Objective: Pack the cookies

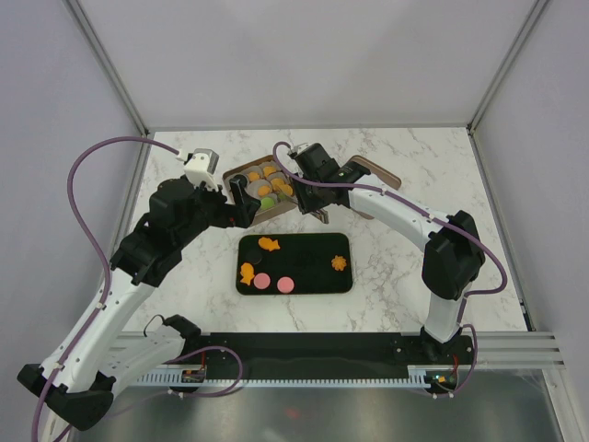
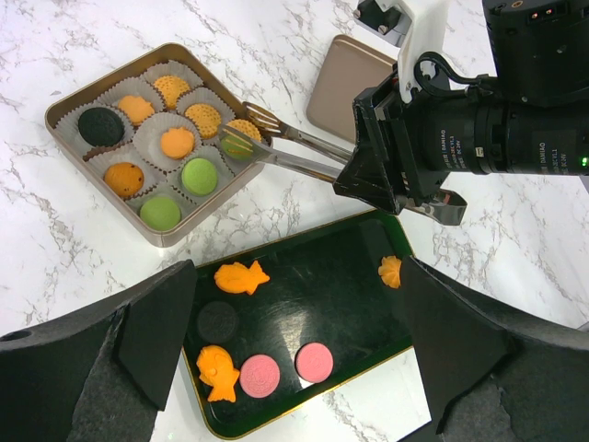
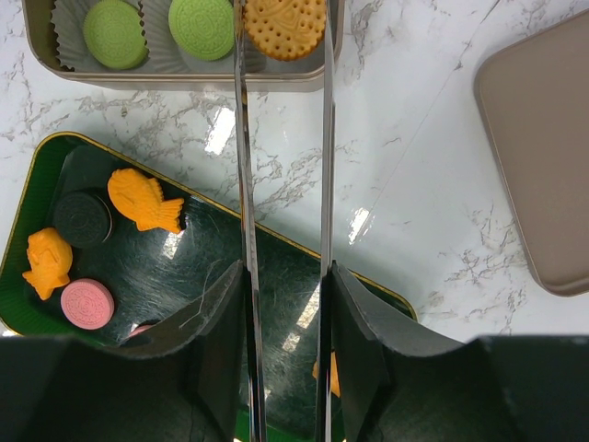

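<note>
The cookies lie in two places. Several sit in paper cups in the gold tin (image 2: 57,129), among them green ones (image 3: 202,26). On the black tray (image 2: 304,285) lie two orange fish (image 2: 241,276), a black disc (image 2: 217,320), two pink discs (image 2: 259,376) and an orange flower (image 2: 390,271). My right gripper (image 3: 285,313) is shut on metal tongs (image 3: 246,184). The tong tips flank a yellow-orange cookie (image 3: 283,28) at the tin's corner cup. My left gripper (image 2: 308,350) hangs open above the tray, holding nothing.
The tin's brown lid (image 3: 538,166) lies on the marble to the right of the tin (image 1: 262,189). In the top view the tray (image 1: 294,253) is just in front of the tin, with both arms reaching over that area.
</note>
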Robot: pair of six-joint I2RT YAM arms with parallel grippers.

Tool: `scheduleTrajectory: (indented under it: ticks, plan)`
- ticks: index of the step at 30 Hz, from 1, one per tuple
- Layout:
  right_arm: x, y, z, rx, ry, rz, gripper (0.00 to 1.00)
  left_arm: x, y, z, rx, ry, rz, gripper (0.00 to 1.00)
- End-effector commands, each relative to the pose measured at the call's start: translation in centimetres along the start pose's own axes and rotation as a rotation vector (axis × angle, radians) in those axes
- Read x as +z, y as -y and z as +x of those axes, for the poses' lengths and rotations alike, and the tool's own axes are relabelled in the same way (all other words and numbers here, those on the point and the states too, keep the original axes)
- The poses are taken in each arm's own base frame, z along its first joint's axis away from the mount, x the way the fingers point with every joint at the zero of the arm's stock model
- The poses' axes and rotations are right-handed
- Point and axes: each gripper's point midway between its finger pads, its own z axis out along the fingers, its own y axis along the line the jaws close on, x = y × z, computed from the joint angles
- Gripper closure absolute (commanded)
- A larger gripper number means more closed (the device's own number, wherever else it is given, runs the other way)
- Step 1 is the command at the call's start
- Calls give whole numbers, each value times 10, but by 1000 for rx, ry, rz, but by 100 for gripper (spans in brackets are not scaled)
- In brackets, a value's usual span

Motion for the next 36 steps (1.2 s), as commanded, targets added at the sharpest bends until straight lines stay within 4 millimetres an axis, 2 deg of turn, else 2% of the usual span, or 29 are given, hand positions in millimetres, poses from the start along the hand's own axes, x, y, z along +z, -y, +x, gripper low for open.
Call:
scheduleTrajectory:
  ticks: [1,36]
  plan:
    - [-17,6,-20,13,79,15,54,-1,5,-10,-11,25,19,0]
    - [-20,5,-23,14,85,9,51,1,3,-9,-13,25,16,0]
